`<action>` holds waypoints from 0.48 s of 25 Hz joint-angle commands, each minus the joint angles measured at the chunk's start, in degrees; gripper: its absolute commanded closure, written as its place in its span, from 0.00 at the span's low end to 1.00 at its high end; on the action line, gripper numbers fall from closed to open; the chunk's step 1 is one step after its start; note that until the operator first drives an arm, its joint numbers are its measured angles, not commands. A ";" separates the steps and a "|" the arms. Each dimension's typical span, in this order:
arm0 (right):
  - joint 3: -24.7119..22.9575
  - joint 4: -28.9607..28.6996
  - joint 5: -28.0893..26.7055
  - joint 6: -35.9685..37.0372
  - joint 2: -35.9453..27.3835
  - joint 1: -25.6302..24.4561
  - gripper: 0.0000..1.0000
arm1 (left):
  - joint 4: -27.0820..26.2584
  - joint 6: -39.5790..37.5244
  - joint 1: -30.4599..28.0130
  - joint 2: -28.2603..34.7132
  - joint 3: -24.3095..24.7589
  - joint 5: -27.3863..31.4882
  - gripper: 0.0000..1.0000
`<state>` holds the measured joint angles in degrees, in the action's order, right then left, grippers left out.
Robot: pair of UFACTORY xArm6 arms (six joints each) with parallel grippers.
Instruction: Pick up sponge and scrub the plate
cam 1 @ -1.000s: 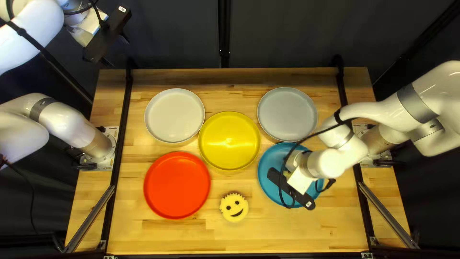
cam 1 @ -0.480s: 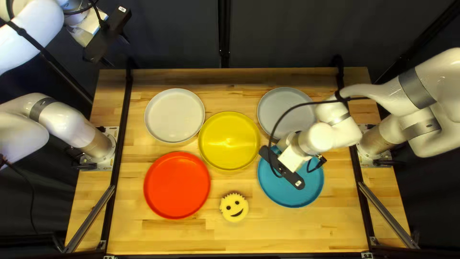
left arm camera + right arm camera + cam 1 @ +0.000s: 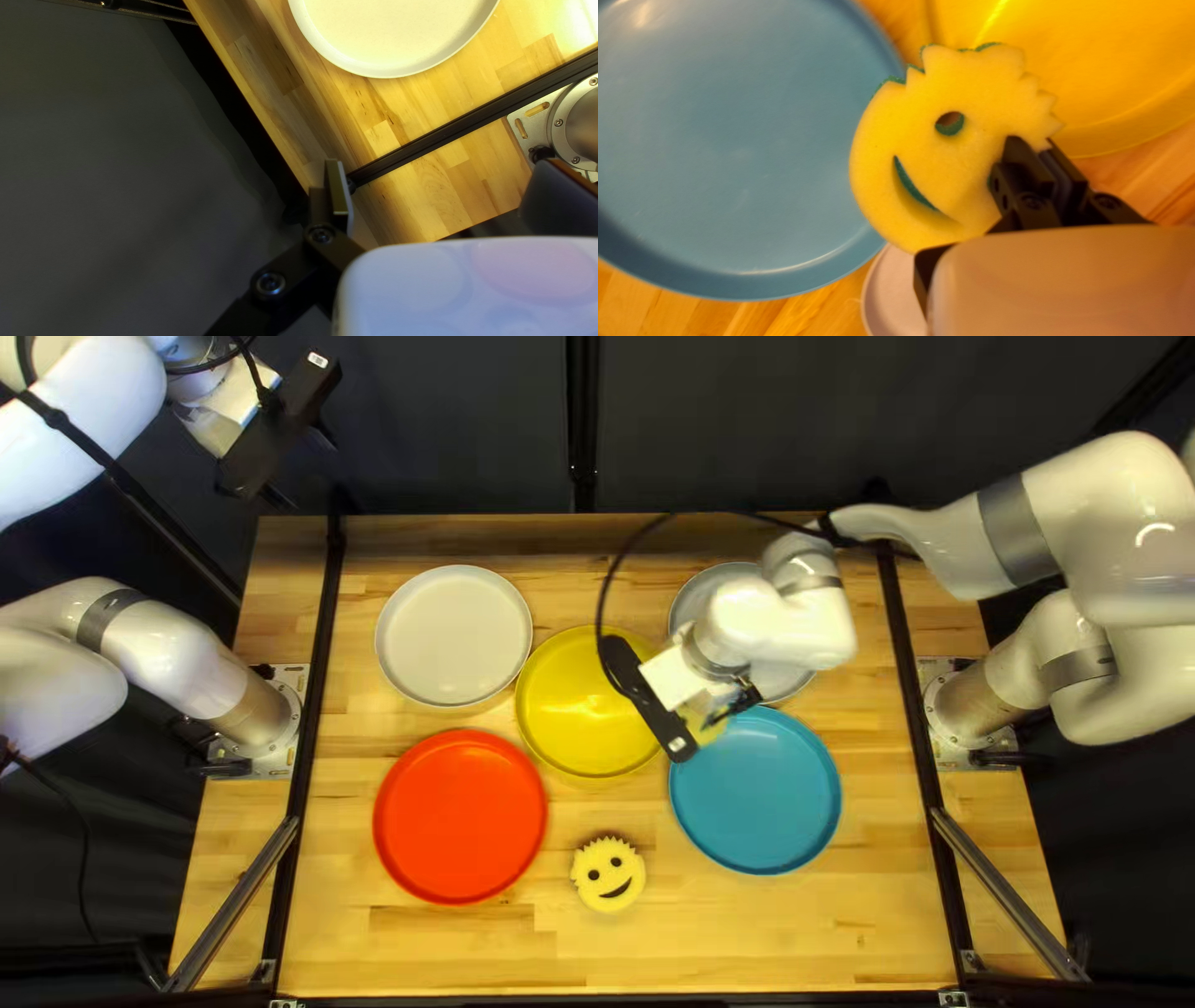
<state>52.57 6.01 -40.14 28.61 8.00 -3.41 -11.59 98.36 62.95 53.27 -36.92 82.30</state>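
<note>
The top left view looks down at a slant from above the near edge of the table [image 3: 498, 946], far enough to take in its whole top, toward the dark curtain [image 3: 436, 436] at twelve o'clock. The left wrist view looks down from above the table's ten-o'clock corner; both share the white plate [image 3: 454, 635] and left arm's base [image 3: 289, 697]. The right wrist view looks closely down on the blue plate [image 3: 759, 797], at the top left view's four o'clock, and part of the yellow plate [image 3: 585, 709].

The smiling yellow sponge [image 3: 934, 149], green-backed and spiky-edged, is pinched in the right hand [image 3: 722, 707], raised by the far-left rim of the blue plate [image 3: 756, 797], which is round, shallow, and flat on the tabletop [image 3: 797, 933].
</note>
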 commanded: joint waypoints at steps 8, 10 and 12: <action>-0.35 0.42 0.45 -0.32 0.18 0.07 1.00 | 0.00 0.00 0.00 0.00 0.00 0.00 0.00; 0.56 0.46 0.82 -0.05 1.47 -0.37 1.00 | 0.00 0.00 0.00 0.00 0.00 0.00 0.00; 1.95 0.39 1.00 0.48 2.77 -0.82 1.00 | 0.00 0.00 0.00 0.00 0.00 0.00 0.00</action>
<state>53.31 6.38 -39.47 28.64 9.53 -3.77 -11.59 98.36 62.95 53.27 -36.92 82.30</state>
